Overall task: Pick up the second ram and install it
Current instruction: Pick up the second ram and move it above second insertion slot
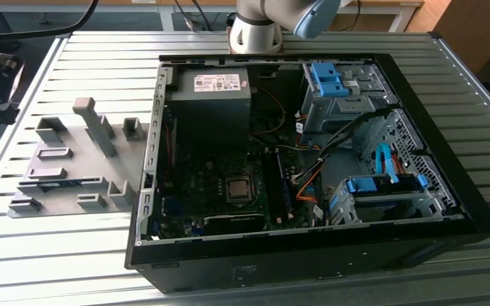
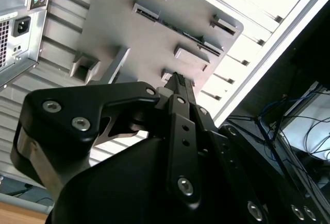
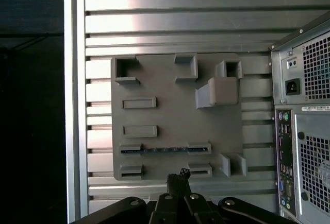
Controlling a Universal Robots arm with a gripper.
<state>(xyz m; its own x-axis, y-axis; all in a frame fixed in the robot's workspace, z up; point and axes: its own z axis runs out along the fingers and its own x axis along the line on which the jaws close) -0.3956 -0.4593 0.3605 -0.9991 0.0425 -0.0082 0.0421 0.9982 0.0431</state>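
— Exterior view first: where is the second ram (image 1: 58, 185)?

— In the grey holder plate (image 1: 74, 162) on the slatted worktop (image 1: 49, 255), at the exterior view's left of the open computer case (image 1: 313, 255). It is a thin bluish strip sitting in a slot. Its long axis runs along the slats, with one end aimed at the case wall.

— Anything around it?

— A tall block (image 1: 99, 131) stands farther back on the plate, well apart from it. The arm (image 1: 258, 25) rises behind the case.

— Second wrist view?

— The pincer (image 2: 177, 78) is narrowed right down, fingertips together with nothing between them. Beyond its tip the ram (image 2: 188, 35) shows as a dark line across the plate, apart from the pincer.

— And the first wrist view?

— The ram (image 3: 165, 150) is seen edge-on, stretched between two end blocks (image 3: 130, 149), with one end toward the case's rear panel (image 3: 301, 131). The pincer (image 3: 178, 175) hangs over the plate's edge, in line between two short blocks (image 3: 200, 170). It is well above the ram and not touching it. The tall block (image 3: 216, 90) sits on the other side of the ram from the pincer.
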